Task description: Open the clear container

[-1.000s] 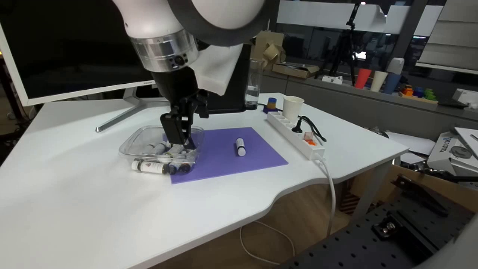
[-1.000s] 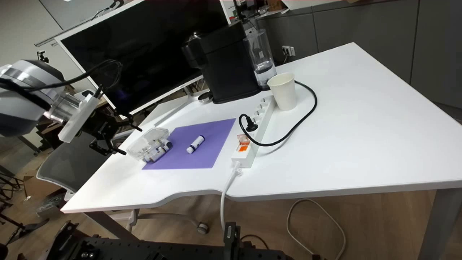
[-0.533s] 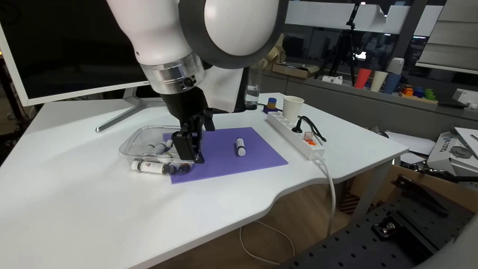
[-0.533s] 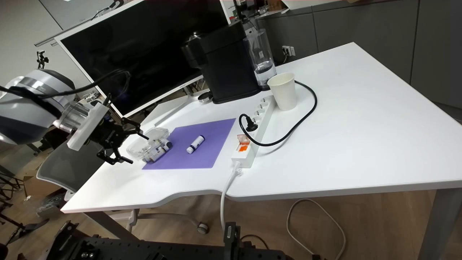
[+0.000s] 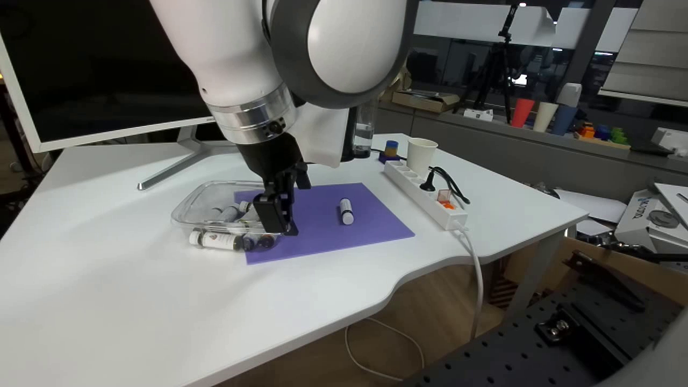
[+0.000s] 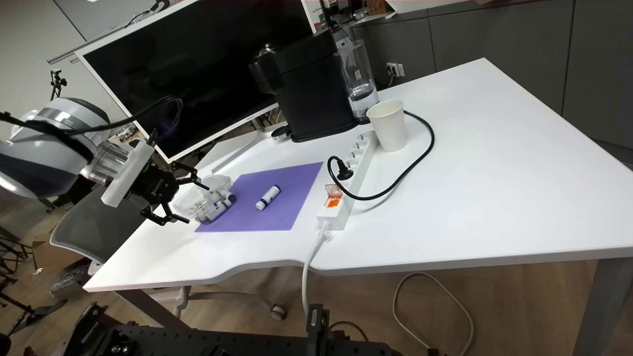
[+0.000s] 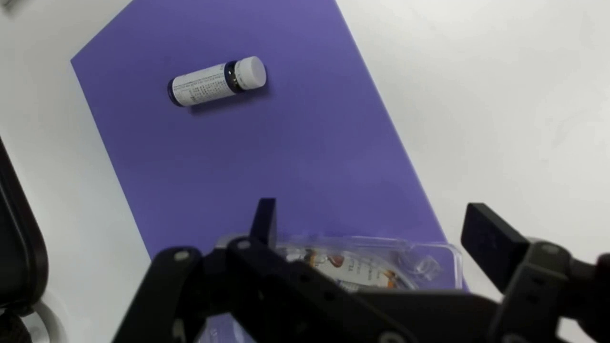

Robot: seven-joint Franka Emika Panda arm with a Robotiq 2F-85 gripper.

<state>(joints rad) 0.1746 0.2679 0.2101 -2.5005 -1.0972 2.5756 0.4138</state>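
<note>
The clear container (image 5: 200,208) is a shallow transparent plastic box with several small vials (image 5: 216,240) showing in or through it. It sits at the left end of the purple mat, partly over its edge. I cannot tell whether a clear lid covers it. It also shows in the other exterior picture (image 6: 218,182) and at the bottom of the wrist view (image 7: 431,247). My black gripper (image 7: 371,214) is open and empty, its fingers spread to less than the container's width and pointing down. In both exterior views the gripper (image 5: 290,207) (image 6: 197,203) overlaps the container; contact is not visible.
A single white-capped vial (image 7: 209,85) lies on the purple mat (image 5: 322,236). A power strip (image 5: 424,193) with a black plug, a paper cup (image 5: 421,153) and a black coffee machine (image 6: 309,89) stand beyond. A monitor (image 6: 198,64) stands behind.
My arm has moved lower and to the right in an exterior view, from over the container toward its mat-side end, slowing in the last half second. The gripper stays open; the container has not moved.
</note>
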